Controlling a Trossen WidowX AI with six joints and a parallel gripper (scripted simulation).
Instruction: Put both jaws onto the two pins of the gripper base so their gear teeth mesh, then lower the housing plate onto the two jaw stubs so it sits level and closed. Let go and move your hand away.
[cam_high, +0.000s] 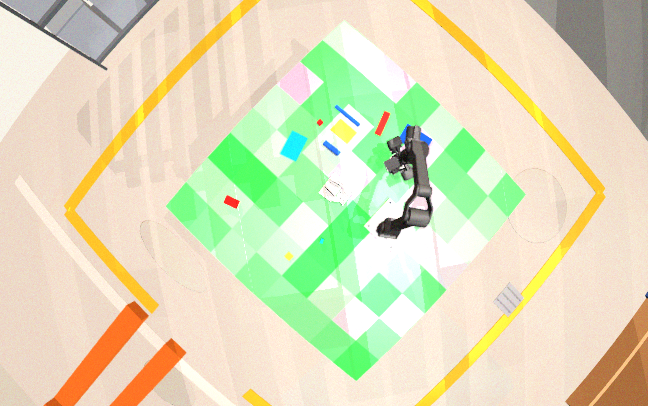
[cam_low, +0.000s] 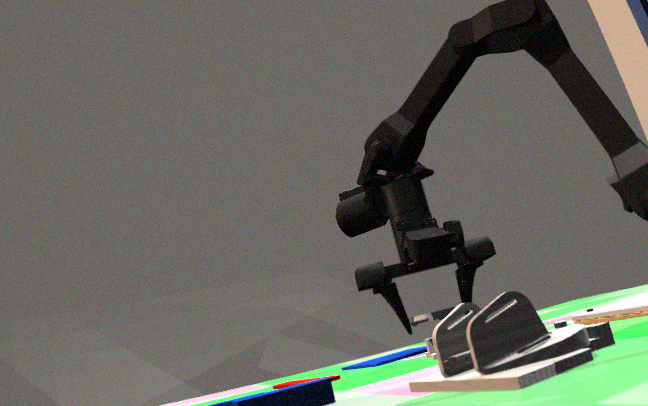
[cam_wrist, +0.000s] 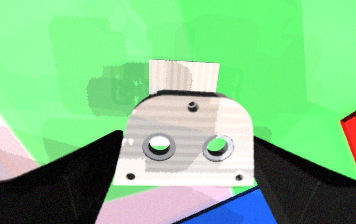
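The housing plate (cam_wrist: 185, 122) (cam_low: 425, 317), pale with a rounded far edge and two ringed holes, is between my fingers. My gripper (cam_wrist: 184, 138) (cam_low: 438, 317) is shut on its two side edges. In the exterior view the plate appears raised off the table, behind the upright slotted plates. The gripper base (cam_low: 465, 384) (cam_high: 335, 192) appears to be the pale assembly with two upright slotted plates. It stands on the mat apart from my gripper. The two jaws, pins and gear teeth cannot be made out clearly.
A blue plate (cam_high: 425, 137) lies by the gripper, with a red bar (cam_high: 382, 123) near it. Two blue bars (cam_high: 347, 115) (cam_high: 331, 148) flank a yellow square (cam_high: 343, 131). A cyan plate (cam_high: 293, 145) and a red block (cam_high: 231, 202) lie farther off.
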